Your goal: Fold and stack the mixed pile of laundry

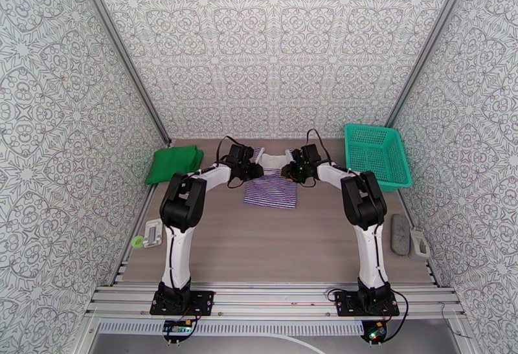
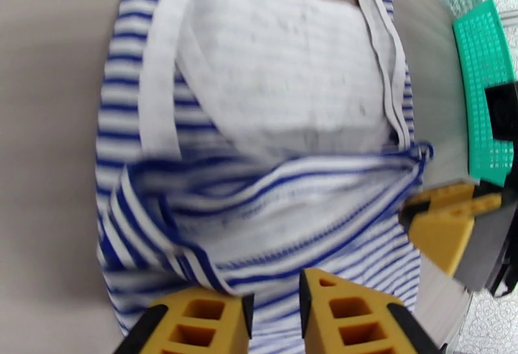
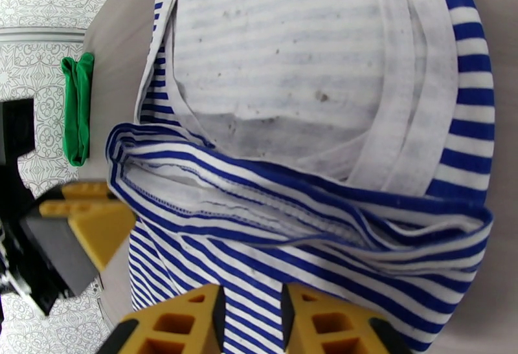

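Observation:
The purple-and-white striped sleeveless top [image 1: 270, 187] lies on the table between both arms, white trim at its far end. In the wrist views one striped hem [image 3: 291, 200] is folded over across its middle [image 2: 278, 187]. My left gripper [image 1: 254, 169] hovers low at the top's left shoulder. Its yellow fingers [image 2: 201, 320] stand a narrow gap apart, and striped cloth runs flat under that gap [image 2: 275, 303]. My right gripper [image 1: 290, 171] mirrors it at the right shoulder, narrowly open over the cloth [image 3: 252, 307]. The folded green T-shirt [image 1: 173, 163] rests far left [image 3: 78, 109].
A teal mesh basket [image 1: 388, 184] stands at the back right [image 2: 485, 90]. A small white item with a green ring [image 1: 150, 233] sits by the left rail. A grey block [image 1: 401, 232] and a white piece [image 1: 419, 245] lie by the right rail. Patterned walls close in three sides.

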Motion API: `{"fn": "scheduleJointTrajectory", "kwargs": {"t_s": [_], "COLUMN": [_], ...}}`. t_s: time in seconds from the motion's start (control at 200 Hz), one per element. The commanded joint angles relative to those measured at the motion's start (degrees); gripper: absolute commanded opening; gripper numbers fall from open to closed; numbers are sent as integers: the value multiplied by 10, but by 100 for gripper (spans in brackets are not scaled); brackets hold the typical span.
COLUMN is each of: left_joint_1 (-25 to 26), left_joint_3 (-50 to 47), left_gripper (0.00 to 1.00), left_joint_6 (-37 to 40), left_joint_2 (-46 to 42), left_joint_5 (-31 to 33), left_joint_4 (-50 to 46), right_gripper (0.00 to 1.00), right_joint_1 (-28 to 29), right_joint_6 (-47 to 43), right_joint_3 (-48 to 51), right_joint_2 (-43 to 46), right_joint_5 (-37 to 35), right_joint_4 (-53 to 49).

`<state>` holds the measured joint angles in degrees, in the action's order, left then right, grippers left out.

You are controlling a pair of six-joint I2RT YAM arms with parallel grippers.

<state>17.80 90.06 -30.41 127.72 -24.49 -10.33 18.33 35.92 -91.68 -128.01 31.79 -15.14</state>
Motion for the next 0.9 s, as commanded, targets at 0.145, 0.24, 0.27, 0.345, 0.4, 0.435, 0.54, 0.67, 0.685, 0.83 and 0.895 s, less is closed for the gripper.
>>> {"fn": "scheduleJointTrajectory", "kwargs": {"t_s": [0.145, 0.24, 0.27, 0.345, 0.4, 0.435, 0.54, 0.67, 0.685, 0.83, 0.895], "left_joint_1": [-33, -41, -43, -47, -50, -50, -48, -47, -47, -48, -53], "left_joint_3": [27, 25, 23, 20, 16, 11, -14, -91, -101, -201, -253], "left_gripper": [34, 37, 37, 37, 39, 40, 43, 49, 50, 57, 59], "left_joint_6": [-39, -47, -48, -50, -53, -52, -41, -16, -12, 22, 25], "left_joint_2": [45, 48, 46, 38, 25, 13, -45, -140, -150, -240, -274], "left_joint_5": [-12, -14, -13, -12, -16, -18, -20, 9, 13, 43, 37], "left_joint_4": [55, 68, 71, 74, 78, 79, 71, 25, 16, -53, -51], "right_gripper": [30, 30, 30, 30, 31, 31, 33, 36, 37, 45, 46], "right_joint_1": [-6, -7, -7, -7, -7, -7, -4, 0, 0, -1, -3], "right_joint_6": [-23, -31, -33, -38, -39, -39, -33, -38, -38, -33, -12], "right_joint_3": [-16, -4, 2, 21, 37, 49, 100, 179, 189, 280, 326], "right_joint_2": [11, 29, 37, 61, 83, 97, 142, 207, 216, 277, 298], "right_joint_5": [-25, -30, -33, -42, -46, -48, -51, -68, -70, -69, -38], "right_joint_4": [-39, -50, -52, -58, -63, -68, -72, -91, -93, -100, -68]}}
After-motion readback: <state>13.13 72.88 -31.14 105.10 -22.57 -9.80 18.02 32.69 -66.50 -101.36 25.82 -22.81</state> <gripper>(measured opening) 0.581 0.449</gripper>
